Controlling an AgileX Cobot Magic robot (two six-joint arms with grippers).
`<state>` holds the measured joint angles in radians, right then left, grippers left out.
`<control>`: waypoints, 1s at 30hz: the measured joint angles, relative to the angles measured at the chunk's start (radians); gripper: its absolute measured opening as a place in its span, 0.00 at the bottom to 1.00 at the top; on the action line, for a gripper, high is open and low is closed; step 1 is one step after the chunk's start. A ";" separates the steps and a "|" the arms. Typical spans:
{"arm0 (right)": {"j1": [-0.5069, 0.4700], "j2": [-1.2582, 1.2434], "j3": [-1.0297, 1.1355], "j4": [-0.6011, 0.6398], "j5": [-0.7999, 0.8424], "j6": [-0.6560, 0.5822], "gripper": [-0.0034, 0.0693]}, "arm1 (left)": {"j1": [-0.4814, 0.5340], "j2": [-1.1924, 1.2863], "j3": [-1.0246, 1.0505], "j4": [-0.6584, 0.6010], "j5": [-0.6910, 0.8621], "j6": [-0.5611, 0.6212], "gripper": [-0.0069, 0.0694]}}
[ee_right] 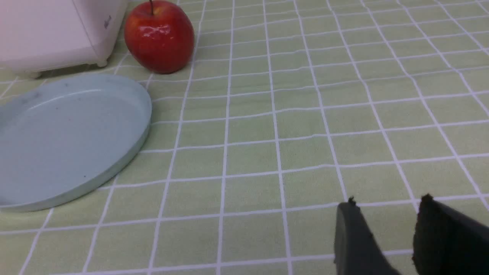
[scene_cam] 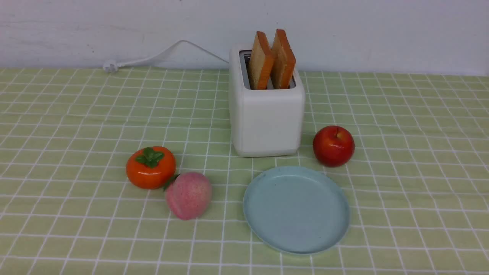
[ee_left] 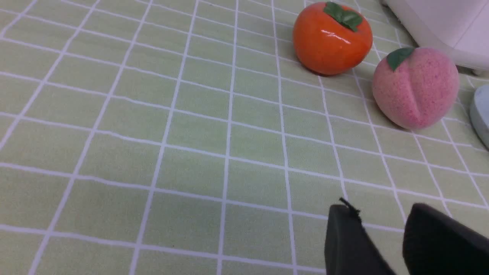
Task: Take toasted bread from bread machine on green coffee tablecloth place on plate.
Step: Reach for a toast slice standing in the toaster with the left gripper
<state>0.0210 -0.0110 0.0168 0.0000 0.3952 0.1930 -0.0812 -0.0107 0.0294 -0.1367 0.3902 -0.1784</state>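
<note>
Front view: 2 slices of toasted bread (scene_cam: pixel 261 63) stand upright in the slots of the white bread machine (scene_cam: pixel 266 114), which sits on the green coffee tablecloth (scene_cam: pixel 76 114) near a white wall (scene_cam: pixel 382 30). Its power cord (scene_cam: pixel 160 55) trails toward the robot's left. The pale blue plate (scene_cam: pixel 296 209) lies bare just in front of the machine. A red apple (scene_cam: pixel 333 146) sits at the machine's right, and a persimmon (scene_cam: pixel 151 167) and a peach (scene_cam: pixel 188 195) lie close together at its left.

Left wrist view: the left gripper (ee_left: pixel 380 214) hangs over bare cloth, jaws parted and holding nothing, with the persimmon (ee_left: pixel 331 38) and peach (ee_left: pixel 415 88) ahead. A pale sliver at the frame edge appears to be the plate's rim (ee_left: pixel 482 114).

Right wrist view: the right gripper (ee_right: pixel 387 208) hovers above the cloth, jaws likewise apart and empty, well apart from the plate (ee_right: pixel 68 141), the apple (ee_right: pixel 159 36) and the machine's corner (ee_right: pixel 49 30).
</note>
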 joint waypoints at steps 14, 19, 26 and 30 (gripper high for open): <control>0.000 0.000 0.000 0.000 0.000 0.000 0.38 | 0.000 0.000 0.000 0.000 0.001 0.000 0.39; 0.000 0.000 0.000 0.000 0.000 0.000 0.38 | 0.000 0.000 0.000 0.000 0.001 0.000 0.40; 0.000 0.000 0.000 0.000 0.000 0.000 0.38 | 0.000 0.000 0.000 0.000 0.001 0.000 0.40; 0.000 0.000 0.000 0.000 0.000 0.000 0.38 | 0.000 0.000 0.000 0.003 -0.032 0.000 0.40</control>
<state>0.0210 -0.0110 0.0168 0.0000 0.3952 0.1930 -0.0812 -0.0107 0.0294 -0.1334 0.3581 -0.1784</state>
